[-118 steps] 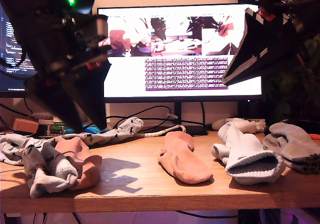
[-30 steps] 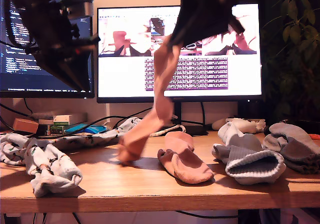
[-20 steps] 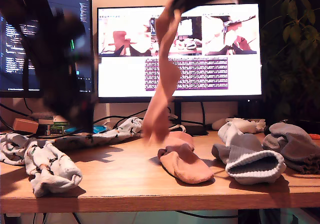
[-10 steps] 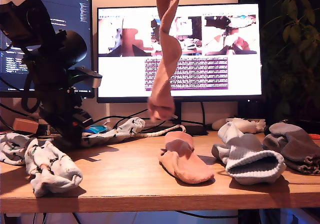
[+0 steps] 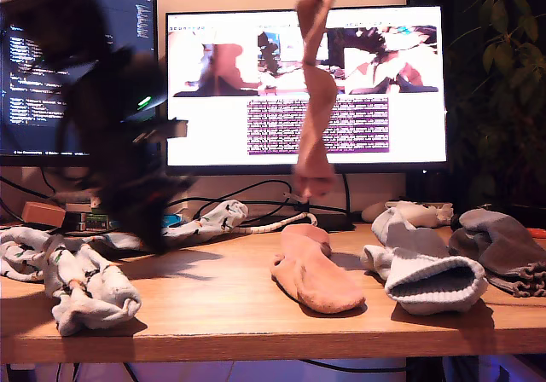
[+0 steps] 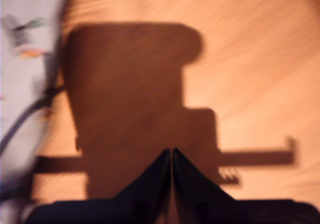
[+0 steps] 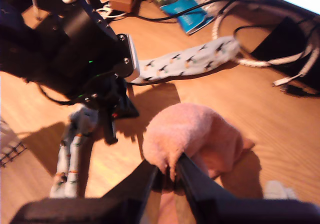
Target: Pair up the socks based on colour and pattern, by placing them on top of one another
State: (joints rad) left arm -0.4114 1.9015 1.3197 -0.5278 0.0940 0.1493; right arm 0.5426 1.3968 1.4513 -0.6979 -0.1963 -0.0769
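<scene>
1 limp pink sock [image 5: 314, 101] hung beneath my second gripper [image 7: 167, 176], pinched at its cuff; my first gripper [image 6: 171, 159] was closed, empty.

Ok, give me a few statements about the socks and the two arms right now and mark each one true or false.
1. My second pincer holds a pink sock hanging in the air. True.
2. Another pink sock lies flat on the table. True.
3. My first pincer grips a patterned sock. False: its jaws are shut on nothing, over bare wood.
4. The hanging sock already rests on its match. False: its toe hangs above the lying pink sock, apart from it.
5. A grey sock lies at the exterior view's right. True.
</scene>
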